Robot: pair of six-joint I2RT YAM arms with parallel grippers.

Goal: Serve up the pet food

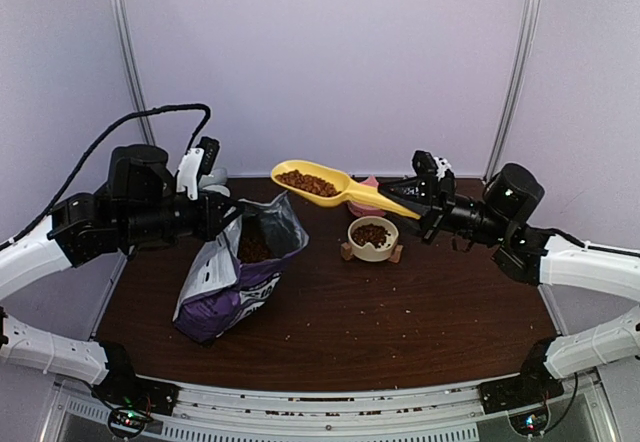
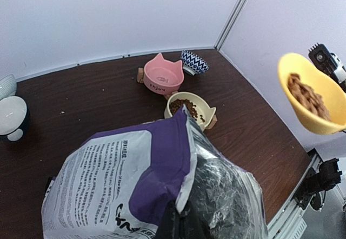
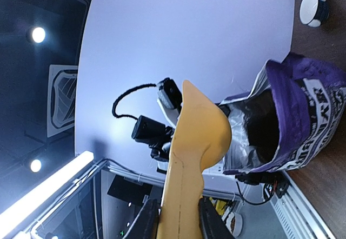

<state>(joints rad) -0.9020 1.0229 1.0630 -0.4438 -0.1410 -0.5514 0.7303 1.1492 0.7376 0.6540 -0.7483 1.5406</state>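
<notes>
The purple pet food bag (image 1: 232,277) stands open on the table, with brown kibble inside its mouth (image 1: 254,247). My left gripper (image 1: 215,212) is shut on the bag's top edge (image 2: 186,206). My right gripper (image 1: 422,202) is shut on the handle of a yellow scoop (image 1: 325,184), which hangs in the air above and right of the bag's mouth, holding a heap of kibble (image 1: 305,183). The scoop also shows in the left wrist view (image 2: 311,95) and from beneath in the right wrist view (image 3: 192,152). A cream bowl (image 1: 372,237) with some kibble (image 2: 184,108) sits below the scoop's handle.
A pink cat-eared bowl (image 2: 161,75) and a blue-patterned bowl (image 2: 194,62) sit behind the cream bowl. White and dark cups (image 2: 12,117) stand at the table's far left. Stray kibble crumbs lie on the dark wooden table (image 1: 420,307).
</notes>
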